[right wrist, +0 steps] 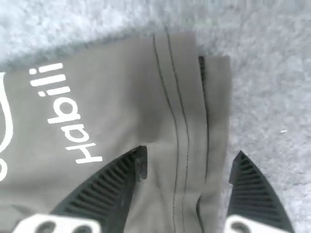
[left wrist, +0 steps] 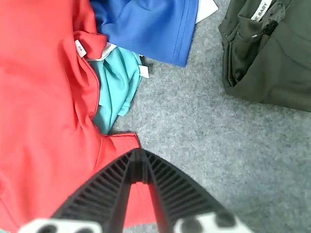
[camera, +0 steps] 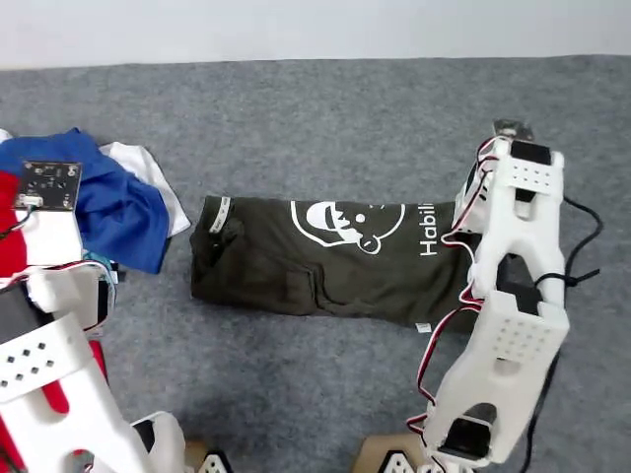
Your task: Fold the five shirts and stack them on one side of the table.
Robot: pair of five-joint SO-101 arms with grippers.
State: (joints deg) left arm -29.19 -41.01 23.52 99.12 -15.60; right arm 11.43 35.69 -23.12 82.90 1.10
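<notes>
A dark olive shirt (camera: 325, 261) with white print lies partly folded lengthwise across the middle of the grey table. My right gripper (right wrist: 189, 162) stands open just above its hem end (right wrist: 189, 111), one finger on either side of the stitched edge; the right arm (camera: 508, 286) covers that end in the high view. A heap of shirts lies at the left: blue (camera: 113, 202), white (camera: 148, 168), red (left wrist: 39, 111) and teal (left wrist: 114, 82). My left gripper (left wrist: 141, 158) is shut with nothing in it, its tips over the red shirt's edge. The olive shirt's collar end (left wrist: 267, 53) lies toward the heap.
The grey felt surface (camera: 325, 118) is bare behind and in front of the olive shirt. The left arm (camera: 59, 374) takes up the near left corner over the heap.
</notes>
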